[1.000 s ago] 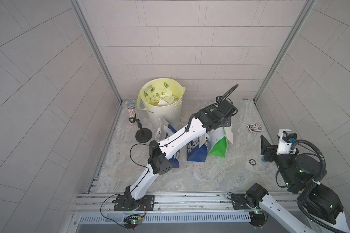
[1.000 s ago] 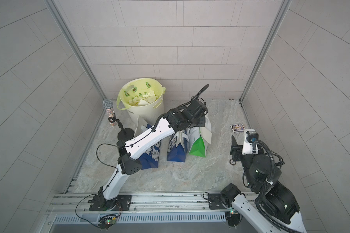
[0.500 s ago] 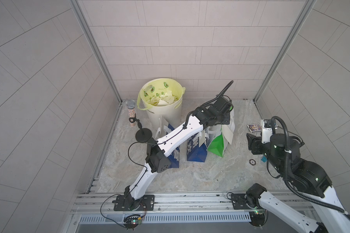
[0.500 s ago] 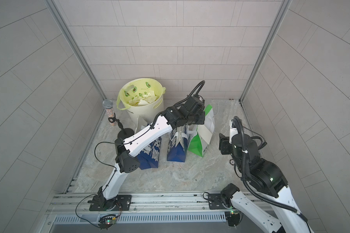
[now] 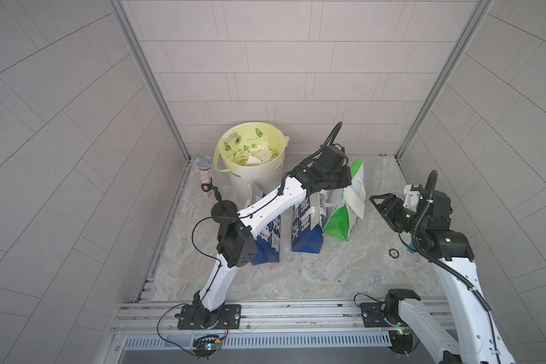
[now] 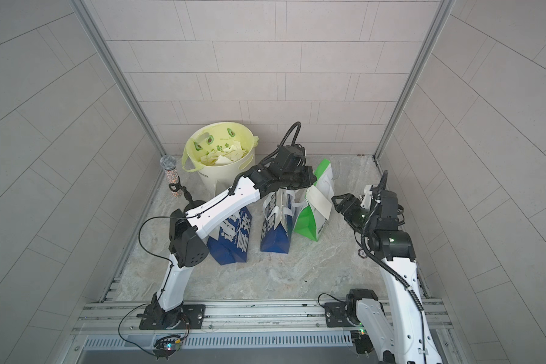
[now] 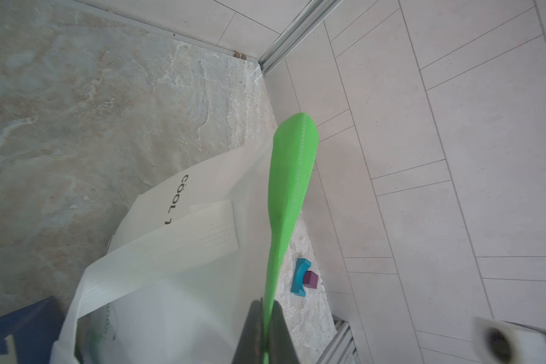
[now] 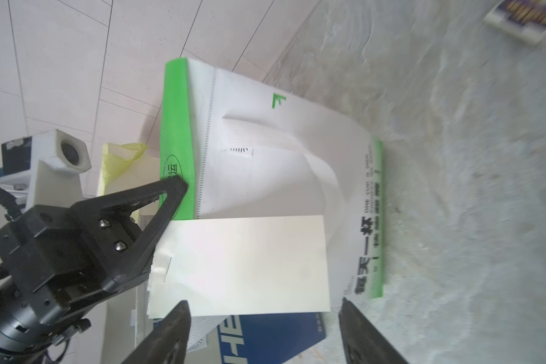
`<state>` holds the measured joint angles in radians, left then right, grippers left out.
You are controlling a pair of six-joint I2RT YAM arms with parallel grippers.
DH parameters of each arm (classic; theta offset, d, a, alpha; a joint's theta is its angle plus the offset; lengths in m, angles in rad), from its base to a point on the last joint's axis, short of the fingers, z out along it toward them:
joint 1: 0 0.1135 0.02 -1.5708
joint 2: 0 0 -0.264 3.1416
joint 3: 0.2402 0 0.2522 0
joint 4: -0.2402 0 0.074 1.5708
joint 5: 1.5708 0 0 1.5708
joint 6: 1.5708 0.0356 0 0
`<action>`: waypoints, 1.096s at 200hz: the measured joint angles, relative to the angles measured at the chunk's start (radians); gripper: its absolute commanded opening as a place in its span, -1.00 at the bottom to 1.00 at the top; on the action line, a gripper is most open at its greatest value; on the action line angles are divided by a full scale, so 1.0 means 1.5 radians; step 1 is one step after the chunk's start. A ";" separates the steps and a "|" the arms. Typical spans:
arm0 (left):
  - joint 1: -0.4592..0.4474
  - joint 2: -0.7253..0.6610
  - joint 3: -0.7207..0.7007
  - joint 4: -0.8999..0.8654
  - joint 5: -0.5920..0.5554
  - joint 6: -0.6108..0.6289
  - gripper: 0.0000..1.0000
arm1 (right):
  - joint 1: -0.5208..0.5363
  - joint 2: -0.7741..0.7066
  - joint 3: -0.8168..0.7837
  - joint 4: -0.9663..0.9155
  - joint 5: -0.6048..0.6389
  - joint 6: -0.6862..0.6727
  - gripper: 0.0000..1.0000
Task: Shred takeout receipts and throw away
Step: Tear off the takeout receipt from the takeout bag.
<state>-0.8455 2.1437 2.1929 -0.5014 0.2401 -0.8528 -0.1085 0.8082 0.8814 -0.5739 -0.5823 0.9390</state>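
Observation:
A takeout receipt (image 8: 249, 264), a plain white slip, hangs taped on the side of the green-and-white bag (image 8: 265, 141). In both top views the receipt (image 5: 355, 201) (image 6: 319, 201) faces the right arm. My left gripper (image 7: 267, 318) is shut on the bag's green top edge (image 7: 292, 164) and holds it from above (image 5: 344, 181). My right gripper (image 8: 264, 304) is open, level with the receipt's lower edge and a short way from it, touching nothing (image 6: 338, 201). White torn scraps (image 5: 252, 156) lie in the yellow-lined bin (image 5: 243, 179).
Two blue bags (image 5: 306, 233) (image 5: 268, 242) stand left of the green one, under my left arm. A microphone on a stand (image 5: 204, 170) is at the far left. A small card box (image 8: 524, 19), a dark ring (image 5: 392, 252) and blue and purple blocks (image 7: 303, 277) lie at the right.
My right arm has swung in from the right edge toward the green bag and its jaws have widened. My left gripper has shut on the bag's top edge.

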 measured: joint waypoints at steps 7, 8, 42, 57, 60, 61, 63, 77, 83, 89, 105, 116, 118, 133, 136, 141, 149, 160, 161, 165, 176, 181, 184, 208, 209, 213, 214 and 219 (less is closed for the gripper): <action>0.003 -0.001 -0.006 0.009 0.007 -0.012 -1.00 | -0.003 -0.005 -0.034 0.033 -0.019 0.021 0.61; 0.003 -0.001 -0.006 0.010 0.008 -0.013 -1.00 | -0.003 -0.006 -0.041 0.039 -0.022 0.027 0.61; 0.010 -0.002 -0.018 0.033 0.029 -0.050 -1.00 | -0.016 -0.031 -0.217 0.216 -0.056 0.149 0.66; 0.014 -0.002 -0.019 0.032 0.031 -0.054 -1.00 | -0.017 -0.032 -0.280 0.294 -0.056 0.209 0.73; 0.014 -0.002 -0.019 0.032 0.031 -0.055 -1.00 | -0.017 -0.032 -0.290 0.310 -0.055 0.217 0.74; 0.014 -0.002 -0.019 0.032 0.031 -0.055 -1.00 | -0.017 -0.032 -0.295 0.320 -0.055 0.225 0.75; 0.014 -0.002 -0.019 0.032 0.031 -0.055 -1.00 | -0.017 -0.032 -0.302 0.333 -0.055 0.234 0.76; 0.014 -0.002 -0.019 0.032 0.031 -0.055 -1.00 | -0.016 -0.027 -0.337 0.421 -0.055 0.287 0.77; 0.014 -0.002 -0.019 0.032 0.032 -0.055 -1.00 | -0.017 -0.022 -0.346 0.462 -0.054 0.308 0.77; 0.014 -0.002 -0.019 0.032 0.032 -0.055 -1.00 | -0.017 -0.018 -0.349 0.494 -0.054 0.325 0.77; 0.014 -0.002 -0.019 0.032 0.032 -0.055 -1.00 | -0.017 -0.009 -0.348 0.563 -0.053 0.359 0.77; 0.014 -0.002 -0.019 0.031 0.032 -0.055 -1.00 | -0.017 -0.012 -0.345 0.598 -0.051 0.377 0.75; 0.014 -0.002 -0.019 0.031 0.032 -0.055 -1.00 | -0.017 -0.012 -0.345 0.604 -0.050 0.380 0.74; 0.014 -0.002 -0.019 0.030 0.032 -0.054 -1.00 | -0.017 -0.014 -0.343 0.640 -0.049 0.403 0.68; 0.014 -0.002 -0.019 0.030 0.032 -0.054 -1.00 | -0.017 -0.014 -0.343 0.645 -0.049 0.406 0.67; 0.014 -0.002 -0.019 0.030 0.031 -0.054 -1.00 | -0.017 -0.014 -0.343 0.652 -0.050 0.412 0.66; 0.014 -0.002 -0.019 0.029 0.032 -0.054 -1.00 | -0.017 -0.016 -0.342 0.660 -0.051 0.420 0.64; 0.014 -0.003 -0.019 0.028 0.032 -0.054 -1.00 | -0.017 -0.019 -0.341 0.664 -0.053 0.429 0.60; 0.014 -0.003 -0.019 0.028 0.032 -0.054 -1.00 | -0.017 -0.020 -0.341 0.664 -0.053 0.428 0.60; 0.014 -0.003 -0.019 0.027 0.032 -0.054 -1.00 | -0.017 -0.022 -0.340 0.662 -0.054 0.431 0.59; 0.014 -0.004 -0.019 0.025 0.032 -0.052 -1.00 | -0.017 -0.033 -0.334 0.651 -0.057 0.430 0.55; 0.014 -0.005 -0.019 0.023 0.032 -0.052 -1.00 | -0.017 -0.038 -0.330 0.644 -0.058 0.429 0.54; 0.014 -0.005 -0.019 0.022 0.032 -0.051 -1.00 | -0.017 -0.042 -0.328 0.640 -0.058 0.428 0.54; 0.014 -0.006 -0.019 0.019 0.032 -0.047 -1.00 | -0.017 -0.075 -0.313 0.605 -0.062 0.420 0.47; 0.013 -0.006 -0.019 0.019 0.032 -0.047 -1.00 | -0.017 -0.077 -0.312 0.603 -0.062 0.420 0.46; 0.013 -0.006 -0.019 0.019 0.032 -0.047 -1.00 | -0.017 -0.080 -0.312 0.600 -0.063 0.420 0.44; 0.013 -0.006 -0.019 0.019 0.032 -0.047 -1.00 | -0.017 -0.082 -0.312 0.598 -0.063 0.420 0.43; 0.013 -0.006 -0.019 0.018 0.031 -0.046 -1.00 | -0.017 -0.087 -0.312 0.593 -0.063 0.419 0.40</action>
<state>-0.8253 2.1353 2.1647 -0.4751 0.2871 -0.9211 -0.1337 0.6777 0.4133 0.3153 -0.6769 1.5681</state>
